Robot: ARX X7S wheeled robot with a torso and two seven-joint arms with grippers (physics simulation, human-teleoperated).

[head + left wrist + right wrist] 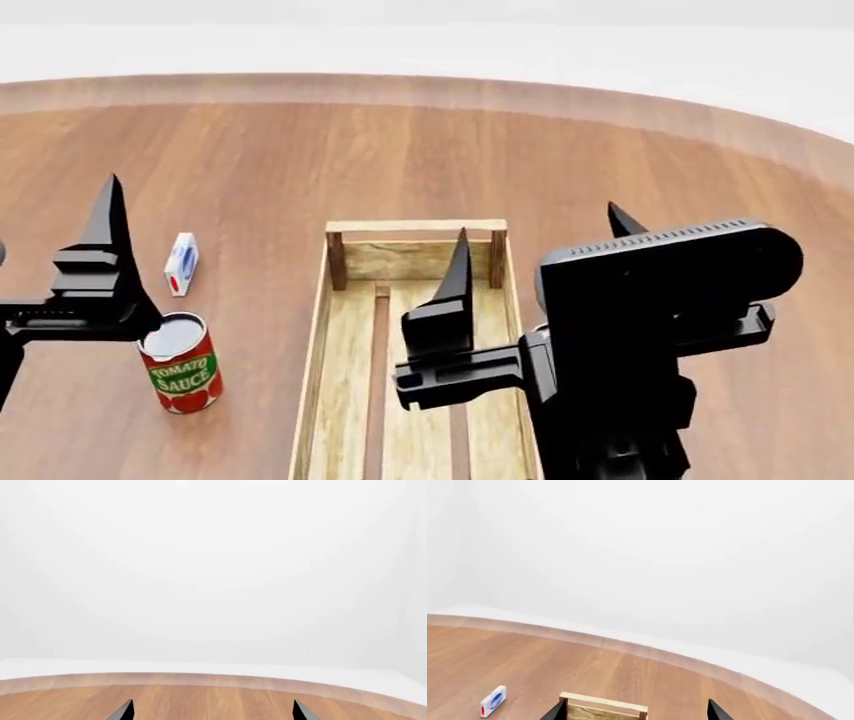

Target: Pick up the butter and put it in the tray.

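butter is the small white-and-blue carton (pixel 180 263), so i go for grabbing that. left gripper (pixel 212 711) and right gripper (pixel 534 262) both gape, empty, the right one over the light-wood slatted tray (pixel 416 262).

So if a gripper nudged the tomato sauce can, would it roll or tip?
The tomato sauce can stands upright on the table, so a low push would probably slide it. A high push might topple it, and its round body would then likely roll. It probably feels stiff.

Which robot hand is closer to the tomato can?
Left. The left gripper is just left of the can; the right gripper is over the tray, farther off.
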